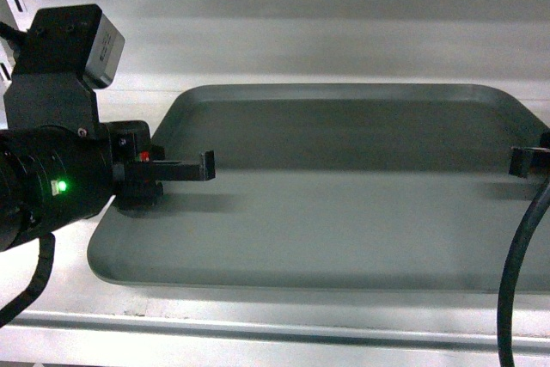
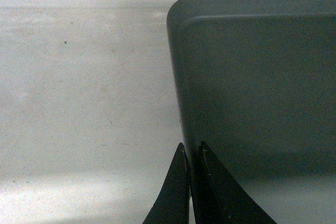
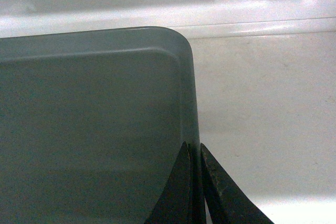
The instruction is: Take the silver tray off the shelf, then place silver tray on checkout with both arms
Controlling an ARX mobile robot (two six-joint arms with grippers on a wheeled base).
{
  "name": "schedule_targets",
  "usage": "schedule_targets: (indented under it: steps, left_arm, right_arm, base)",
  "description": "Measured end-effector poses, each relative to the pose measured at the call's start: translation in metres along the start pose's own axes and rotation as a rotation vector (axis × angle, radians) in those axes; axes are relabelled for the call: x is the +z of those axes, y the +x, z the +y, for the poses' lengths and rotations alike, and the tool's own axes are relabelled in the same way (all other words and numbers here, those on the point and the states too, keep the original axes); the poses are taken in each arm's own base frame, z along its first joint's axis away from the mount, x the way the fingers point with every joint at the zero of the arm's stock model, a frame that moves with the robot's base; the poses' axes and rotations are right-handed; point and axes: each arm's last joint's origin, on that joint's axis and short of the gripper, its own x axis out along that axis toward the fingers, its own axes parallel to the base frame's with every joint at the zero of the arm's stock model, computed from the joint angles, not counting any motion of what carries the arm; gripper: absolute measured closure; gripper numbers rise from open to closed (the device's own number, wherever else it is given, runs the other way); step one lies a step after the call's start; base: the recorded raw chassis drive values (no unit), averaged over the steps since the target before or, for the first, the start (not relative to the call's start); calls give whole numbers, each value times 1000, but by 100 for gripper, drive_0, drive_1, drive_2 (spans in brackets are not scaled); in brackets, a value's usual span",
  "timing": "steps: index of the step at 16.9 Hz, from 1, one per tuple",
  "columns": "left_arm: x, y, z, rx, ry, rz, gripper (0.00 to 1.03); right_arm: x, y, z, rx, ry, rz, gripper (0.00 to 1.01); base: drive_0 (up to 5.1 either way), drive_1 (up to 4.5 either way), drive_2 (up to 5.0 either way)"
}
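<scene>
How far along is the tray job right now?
Done: the left gripper and right gripper are each closed on a side rim of the silver tray. In hand: that two-sided grip; the tray appears to lie on the shelf. Left: lifting it off and setting it on the checkout, which is not in view.

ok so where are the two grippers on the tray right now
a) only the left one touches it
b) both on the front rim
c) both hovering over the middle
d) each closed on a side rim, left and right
d, the left wrist view shows the left gripper shut on the tray at its left rim, and the right wrist view shows the right gripper shut on the right rim, the tray lying on the shelf.
</scene>
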Motion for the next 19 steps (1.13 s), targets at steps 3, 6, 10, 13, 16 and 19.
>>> schedule_targets:
  steps: [3, 6, 10, 13, 16, 19]
  left_arm:
    - [11, -10, -1, -8, 0, -14, 99]
    - [23, -20, -3, -13, 1, -37, 99]
    - [31, -30, -3, -17, 7, -23, 100]
    - [31, -32, -2, -15, 7, 10, 100]
    - [30, -32, 0, -11, 5, 25, 100]
    - [30, -32, 0, -13, 4, 22, 100]
  right_arm:
    - [9, -9, -2, 4, 4, -15, 99]
    - [18, -18, -3, 7, 7, -29, 99]
    - [24, -27, -3, 12, 20, -8, 99]
    - [23, -28, -3, 14, 33, 48, 99]
    - [23, -28, -3, 16, 43, 72, 99]
    - [24, -27, -3, 17, 44, 75, 99]
  base:
    - [0, 0, 0]
    - [0, 0, 0]
    - [0, 0, 0]
    - [0, 0, 0]
    - [0, 0, 0]
    - [0, 0, 0]
